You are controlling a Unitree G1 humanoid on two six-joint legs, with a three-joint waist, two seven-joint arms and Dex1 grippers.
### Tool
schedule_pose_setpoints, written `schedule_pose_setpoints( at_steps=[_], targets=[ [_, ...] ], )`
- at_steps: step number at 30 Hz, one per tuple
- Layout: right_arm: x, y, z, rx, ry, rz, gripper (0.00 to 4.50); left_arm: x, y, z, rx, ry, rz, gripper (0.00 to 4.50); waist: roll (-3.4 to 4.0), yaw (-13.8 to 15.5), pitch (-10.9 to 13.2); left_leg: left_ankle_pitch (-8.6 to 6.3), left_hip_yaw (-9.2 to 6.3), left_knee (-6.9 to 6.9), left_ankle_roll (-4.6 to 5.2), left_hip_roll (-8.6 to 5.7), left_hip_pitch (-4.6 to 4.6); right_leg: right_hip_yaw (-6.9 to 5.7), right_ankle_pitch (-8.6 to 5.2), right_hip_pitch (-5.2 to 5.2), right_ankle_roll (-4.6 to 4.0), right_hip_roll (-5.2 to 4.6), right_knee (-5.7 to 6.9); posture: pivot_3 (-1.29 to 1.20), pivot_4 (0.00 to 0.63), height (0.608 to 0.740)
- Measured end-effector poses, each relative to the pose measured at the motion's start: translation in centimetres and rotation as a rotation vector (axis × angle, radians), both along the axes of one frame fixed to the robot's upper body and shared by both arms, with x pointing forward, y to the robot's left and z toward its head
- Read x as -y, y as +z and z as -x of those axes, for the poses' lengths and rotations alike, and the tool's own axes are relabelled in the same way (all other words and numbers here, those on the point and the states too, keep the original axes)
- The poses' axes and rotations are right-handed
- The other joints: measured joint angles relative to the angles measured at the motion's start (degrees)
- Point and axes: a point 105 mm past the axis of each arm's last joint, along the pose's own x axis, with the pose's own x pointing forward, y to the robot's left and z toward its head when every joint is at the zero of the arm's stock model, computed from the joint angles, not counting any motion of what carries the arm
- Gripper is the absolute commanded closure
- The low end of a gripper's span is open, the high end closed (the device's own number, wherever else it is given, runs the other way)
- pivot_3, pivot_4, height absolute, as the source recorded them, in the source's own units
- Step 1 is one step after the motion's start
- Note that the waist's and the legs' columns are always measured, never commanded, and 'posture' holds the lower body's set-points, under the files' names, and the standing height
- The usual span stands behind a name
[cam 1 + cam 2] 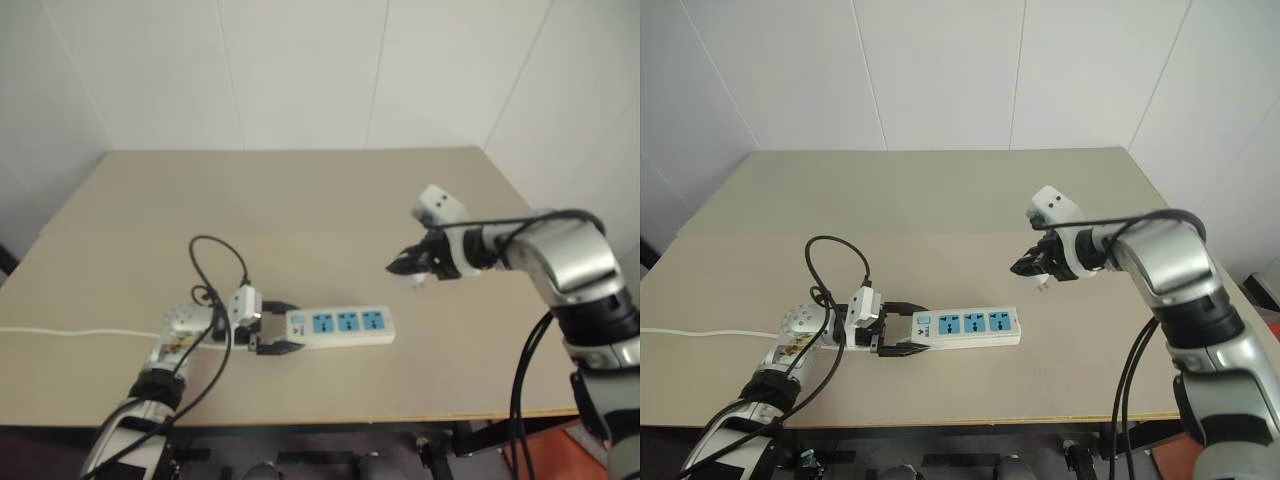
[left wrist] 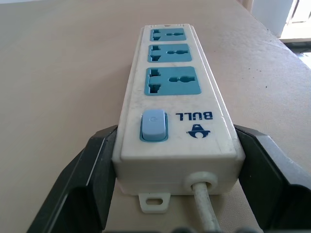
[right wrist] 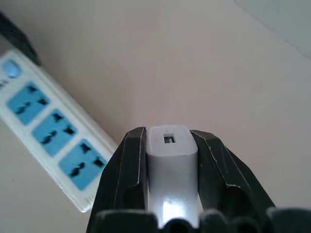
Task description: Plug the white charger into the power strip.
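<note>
While the power strip (image 1: 962, 327) lies flat on the table (image 1: 940, 200), the left gripper (image 1: 902, 329) has its two black fingers clamped on the strip's switch end, one finger against each long side. The left wrist view gives the detail the head views lack: a light-blue switch (image 2: 153, 125) nearest the fingers, then three light-blue sockets in a row running away from it, all unoccupied, and the white cord (image 2: 203, 208) leaving the end between the fingers. From the head views, the cord (image 1: 70, 333) trails off toward the table's left edge.

The right gripper (image 1: 1036, 268) is up in the air, above and to the right of the strip's far end, well clear of it. Its jaws pinch the white charger (image 3: 172, 160). The right wrist view shows the charger's face with a small rectangular port, squeezed between the two fingers, with the strip's sockets on the table beyond. In the right eye view the charger (image 1: 1042, 283) is a small white shape at the fingertips.
</note>
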Motion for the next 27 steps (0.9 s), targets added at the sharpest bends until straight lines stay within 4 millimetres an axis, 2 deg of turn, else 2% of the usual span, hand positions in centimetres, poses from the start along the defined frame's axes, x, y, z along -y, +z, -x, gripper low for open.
schedule_pose_setpoints(
  at_steps=[5, 12, 16, 18, 27],
  targets=[
    [-2.7, -0.1, 1.5, 0.084, 0.194, -0.423, 3.37, -0.3, 0.2, 0.0, -0.007, 0.012, -0.008, 1.25, 0.00, -0.3, 0.0, 0.00, 0.03, -0.01, 0.00, 0.00, 0.12, 0.08, 0.02, 0.01, 0.00, 0.03, 0.15, 0.00, 0.150, 0.740],
    [-5.5, -1.9, 1.5, 0.175, 0.361, -0.694, 3.37, -0.5, -0.2, 0.6, -0.021, 0.021, -0.002, 1.25, 0.00, -0.4, 0.0, 0.01, 0.05, -0.04, 0.00, 0.02, 0.18, 0.08, 0.02, 0.02, -0.01, 0.04, 0.14, 0.00, 0.150, 0.740],
    [-7.3, -2.1, 1.7, 0.244, 0.444, -0.857, 3.37, -0.6, -0.1, 0.5, -0.029, 0.021, -0.004, 1.25, 0.01, -0.4, 0.0, 0.01, 0.05, -0.04, -0.01, 0.02, 0.20, 0.08, 0.02, 0.04, -0.01, 0.04, 0.13, 0.00, 0.150, 0.740],
    [-7.8, -2.3, 1.8, 0.277, 0.481, -0.897, 3.37, -0.6, -0.1, 0.5, -0.027, 0.017, -0.007, 1.25, 0.01, -0.4, 0.0, 0.01, 0.04, -0.04, -0.01, 0.01, 0.20, 0.08, 0.02, 0.04, -0.01, 0.04, 0.13, 0.00, 0.150, 0.740],
    [-9.6, -5.0, 1.4, 0.285, 0.554, -0.844, 3.37, -1.2, 0.4, 0.7, -0.020, 0.013, -0.031, 1.25, 0.04, -0.6, 0.0, 0.01, 0.06, -0.08, -0.02, 0.02, 0.29, 0.09, 0.02, 0.02, -0.03, 0.05, 0.20, 0.00, 0.150, 0.740]
  ],
)
